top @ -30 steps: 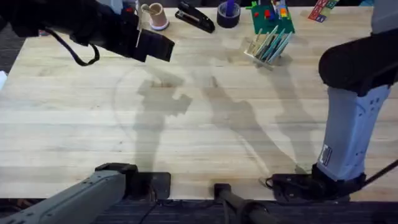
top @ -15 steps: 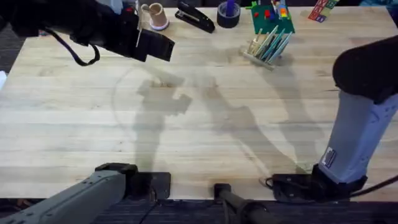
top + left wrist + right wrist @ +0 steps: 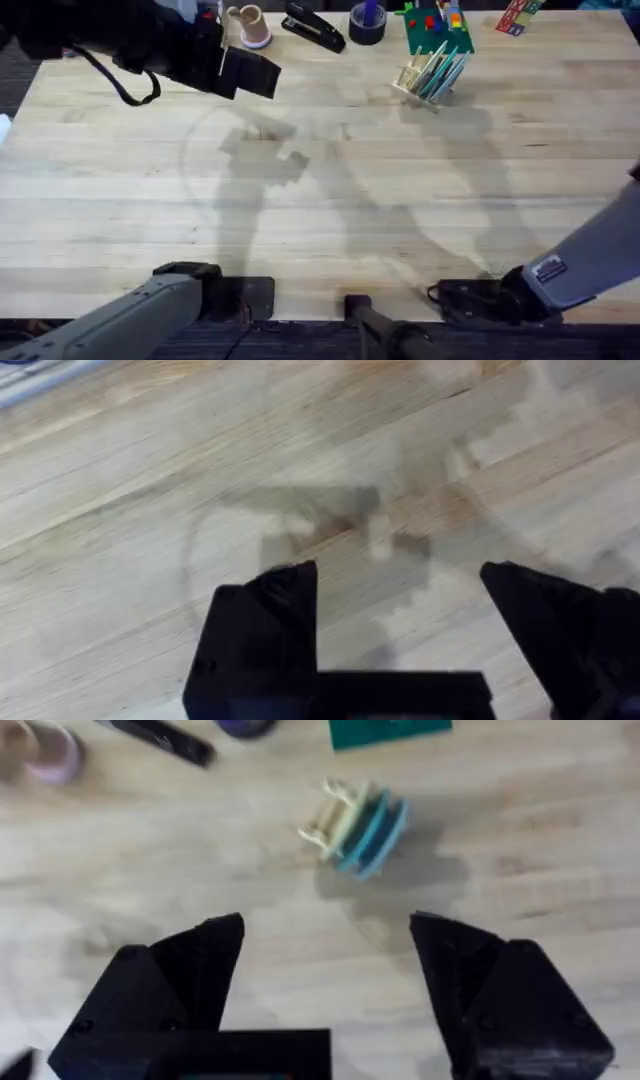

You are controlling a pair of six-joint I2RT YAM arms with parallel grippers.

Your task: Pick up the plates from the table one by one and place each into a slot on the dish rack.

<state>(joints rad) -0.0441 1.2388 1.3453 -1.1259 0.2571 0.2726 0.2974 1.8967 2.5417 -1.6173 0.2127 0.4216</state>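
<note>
Now round flat plates stand in the wooden dish rack

The overhead camera is sitting high above the arms' bases, looking down and forward across the whole table, with the dish rack lying small at the far edge. The left wrist camera is looking down from close above bare wood, its own fingers framing the near edge. The right wrist camera is looking down from higher up, and it is sharing the dish rack and surrounding table with the overhead view.
</note>
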